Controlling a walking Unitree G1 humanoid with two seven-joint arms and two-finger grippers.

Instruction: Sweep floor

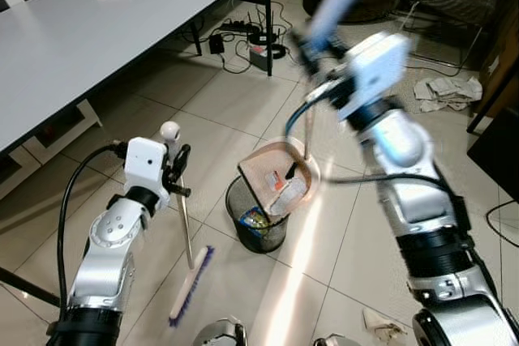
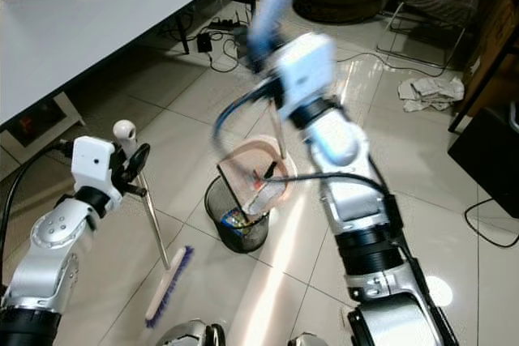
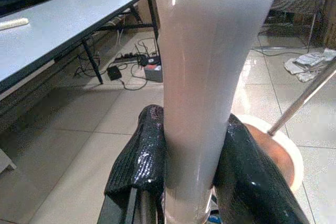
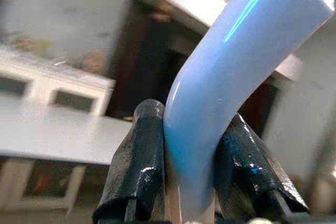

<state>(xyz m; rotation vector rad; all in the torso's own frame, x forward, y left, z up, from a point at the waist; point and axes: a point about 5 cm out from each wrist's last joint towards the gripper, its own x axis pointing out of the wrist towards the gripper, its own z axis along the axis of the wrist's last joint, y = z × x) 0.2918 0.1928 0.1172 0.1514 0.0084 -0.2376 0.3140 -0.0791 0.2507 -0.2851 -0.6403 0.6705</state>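
tiled floor (image 1: 243, 103) | broom (image 1: 188, 288) down | dustpan (image 1: 276, 176) over bin (image 1: 258, 224)

1. The floor (image 1: 243, 95) is laid with glossy pale tiles, in which light streaks are reflected.
2. The broom (image 1: 188, 281) is seen with a thin shiny metal shaft, a smooth pale plastic grip and purple bristles.
3. The dustpan (image 1: 280, 180) looks like smooth plastic, with a glossy light-blue handle and a metal rod.
4. The bin (image 1: 258, 228) is made of black wire mesh.
5. The table (image 1: 97, 30) has a matt grey top.
6. The black fingers (image 3: 139, 161) of the left gripper (image 1: 180, 169) appear finely textured and slightly shiny.
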